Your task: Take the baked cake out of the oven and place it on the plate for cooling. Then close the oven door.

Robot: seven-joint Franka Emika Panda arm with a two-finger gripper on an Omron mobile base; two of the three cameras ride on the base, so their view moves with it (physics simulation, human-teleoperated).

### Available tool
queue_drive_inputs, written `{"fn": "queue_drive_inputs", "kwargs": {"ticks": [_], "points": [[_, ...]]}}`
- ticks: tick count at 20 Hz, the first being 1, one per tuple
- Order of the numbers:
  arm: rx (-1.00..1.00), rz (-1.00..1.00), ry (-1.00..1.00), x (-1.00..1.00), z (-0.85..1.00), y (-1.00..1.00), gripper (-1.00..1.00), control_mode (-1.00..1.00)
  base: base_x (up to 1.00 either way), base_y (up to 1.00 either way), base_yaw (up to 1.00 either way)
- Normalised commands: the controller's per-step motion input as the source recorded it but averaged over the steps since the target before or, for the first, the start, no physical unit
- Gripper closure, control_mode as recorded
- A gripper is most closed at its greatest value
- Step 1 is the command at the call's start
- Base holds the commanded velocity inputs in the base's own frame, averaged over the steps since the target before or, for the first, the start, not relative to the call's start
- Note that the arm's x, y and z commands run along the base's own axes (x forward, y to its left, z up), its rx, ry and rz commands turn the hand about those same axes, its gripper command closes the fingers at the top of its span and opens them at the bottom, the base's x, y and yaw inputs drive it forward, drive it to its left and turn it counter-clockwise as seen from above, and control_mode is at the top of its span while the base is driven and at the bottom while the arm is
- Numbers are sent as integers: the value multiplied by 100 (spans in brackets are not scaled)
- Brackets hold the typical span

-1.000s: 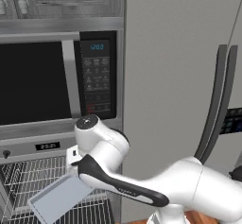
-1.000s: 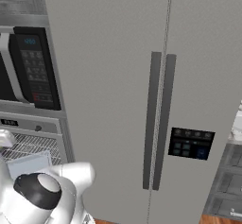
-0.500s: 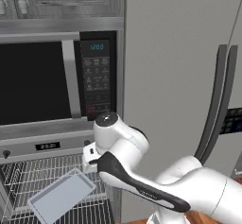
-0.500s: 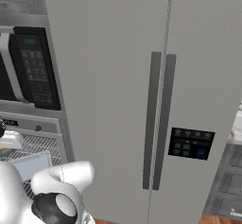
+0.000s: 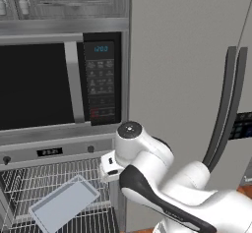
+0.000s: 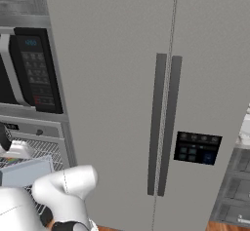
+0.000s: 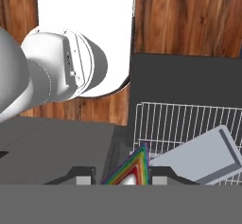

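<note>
The pincer (image 7: 126, 179), clamped on the rainbow-layered cake (image 7: 133, 167), should lift it level off the oven (image 5: 54, 151) rack (image 5: 34, 183), clear of the grey tray (image 5: 64, 202).

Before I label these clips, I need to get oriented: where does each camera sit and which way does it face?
Left base view: behind the arm's left, facing the microwave, oven and tray; arm lower right.
Right base view: behind its right, facing the fridge; arm lower left.
Hand view: on the hand, looking down over rack and tray; fingertips flank a rainbow cake slice.
All three share the tray.
</note>
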Motion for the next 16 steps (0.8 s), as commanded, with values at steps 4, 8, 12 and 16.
{"fn": "queue_drive_inputs", "kwargs": {"ticks": [4, 8, 12, 16], "points": [[0, 0, 0, 0, 3, -16, 100, -100, 0, 0, 0], [0, 0, 0, 0, 0, -1, 100, -100, 0, 0, 0], [0, 0, -1, 0, 0, 0, 100, -100, 0, 0, 0], [0, 0, 0, 0, 0, 0, 100, -100, 0, 0, 0]]}}
